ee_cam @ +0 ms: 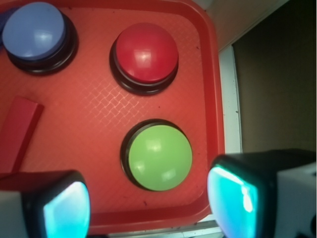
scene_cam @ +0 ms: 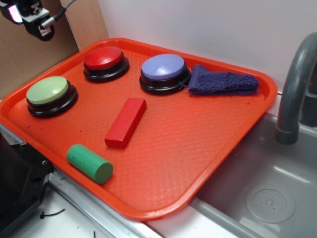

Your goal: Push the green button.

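Wrist view shows your gripper (ee_cam: 148, 206) spread wide, holding nothing, with the green button (ee_cam: 159, 156) in frame just ahead of the gap between the fingertips (ee_cam: 67, 210). Green button (scene_cam: 48, 90) sits at the tray's (scene_cam: 223, 144) left corner, near the rim. Red button (ee_cam: 146, 52) is beyond it, blue button (ee_cam: 33, 30) further along the same row. Exterior view puts your gripper (scene_cam: 29, 15) high above the tray's corner, well clear of the button. Red block (scene_cam: 126, 122) lies mid-tray, green cylinder (scene_cam: 89, 163) by the rim, purple cloth (scene_cam: 223, 82) beside the blue button.

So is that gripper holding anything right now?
No, nothing. The gripper is open and empty, hanging above the green button without touching it.
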